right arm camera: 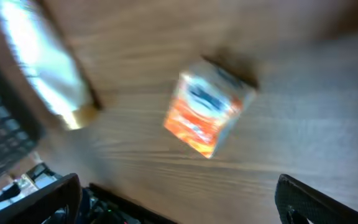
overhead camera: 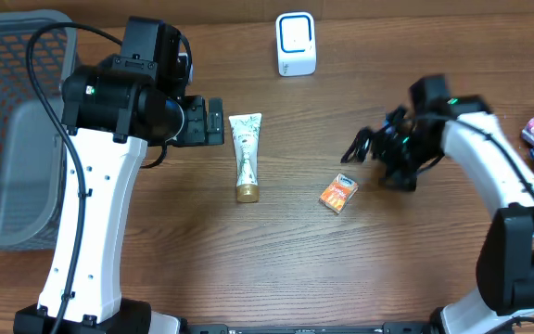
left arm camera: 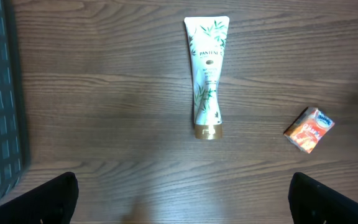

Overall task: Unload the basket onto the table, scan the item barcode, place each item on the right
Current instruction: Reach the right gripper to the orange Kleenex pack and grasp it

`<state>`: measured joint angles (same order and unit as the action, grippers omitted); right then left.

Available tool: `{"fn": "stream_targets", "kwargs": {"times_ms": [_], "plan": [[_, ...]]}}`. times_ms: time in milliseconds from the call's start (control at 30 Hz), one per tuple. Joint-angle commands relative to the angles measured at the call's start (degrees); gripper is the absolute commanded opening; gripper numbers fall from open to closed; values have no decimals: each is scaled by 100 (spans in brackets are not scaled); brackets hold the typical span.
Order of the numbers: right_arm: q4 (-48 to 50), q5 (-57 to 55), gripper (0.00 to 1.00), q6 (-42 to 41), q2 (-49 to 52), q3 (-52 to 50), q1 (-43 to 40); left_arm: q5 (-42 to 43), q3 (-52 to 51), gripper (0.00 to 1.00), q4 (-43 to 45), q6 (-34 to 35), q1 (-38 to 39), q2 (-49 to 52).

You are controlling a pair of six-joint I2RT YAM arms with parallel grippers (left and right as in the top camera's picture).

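On your far left sits the grey mesh basket [overhead camera: 7, 139]. Your left jaws hang spread wide over the wooden surface [overhead camera: 276, 269], gripping nothing. Just right of them lies the white squeeze tube with the gold cap [overhead camera: 245, 156], cap pointing to the near edge. Further back, well apart, stands the small white scanner with the blue-rimmed window [overhead camera: 296, 44]. Next, the little orange carton [overhead camera: 338, 193] lies on the surface, untouched. Your right jaws hover just beside it, wide open and empty.
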<state>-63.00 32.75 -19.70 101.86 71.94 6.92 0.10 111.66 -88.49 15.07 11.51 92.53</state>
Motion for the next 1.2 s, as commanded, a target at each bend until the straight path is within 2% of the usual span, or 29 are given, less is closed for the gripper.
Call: {"fn": "stream_targets", "kwargs": {"times_ms": [0, 167, 300, 367, 400, 467, 500, 567, 633, 767, 867, 967, 1167], "plan": [[118, -420, 100, -435, -26, -444, 160, -70, -2, 100, 7, 81, -24, 7], [216, -570, 100, -391, -26, -979, 170, -70, -2, 100, 7, 81, -24, 7], [798, -568, 99, -435, -24, -1379, 175, -70, -2, 100, 7, 81, -24, 7], [1191, -424, 89, -579, -22, -1460, 175, -70, -2, 100, 7, 81, -24, 7], [1379, -350, 79, -706, -22, -1502, 177, -70, -2, 100, 9, 81, -24, 7], [1657, -313, 68, -887, -22, -1587, 177, -70, -2, 100, 7, 79, -24, 7], [1818, -313, 59, -931, -15, -1652, 177, -70, -2, 100, 7, 79, -24, 7], [1888, -310, 57, -946, -2, -1692, 177, -70, -2, 100, 7, 79, -24, 7], [1989, -310, 51, -1117, 0, -1738, 192, -70, -2, 100, 7, 81, -24, 7], [2352, -166, 50, -1429, 4, -1759, 323, -70, -2, 100, 7, 81, -24, 7], [2535, -190, 45, -1694, 4, -1759, 538, -70, -2, 100, 7, 81, -24, 7], [2682, -269, 45, -2072, 4, -1759, 697, -70, -2, 100, 7, 81, -24, 7], [2837, -361, 44, -2256, 7, -1762, 925, -70, -2, 100, 7, 79, -24, 7]]}}
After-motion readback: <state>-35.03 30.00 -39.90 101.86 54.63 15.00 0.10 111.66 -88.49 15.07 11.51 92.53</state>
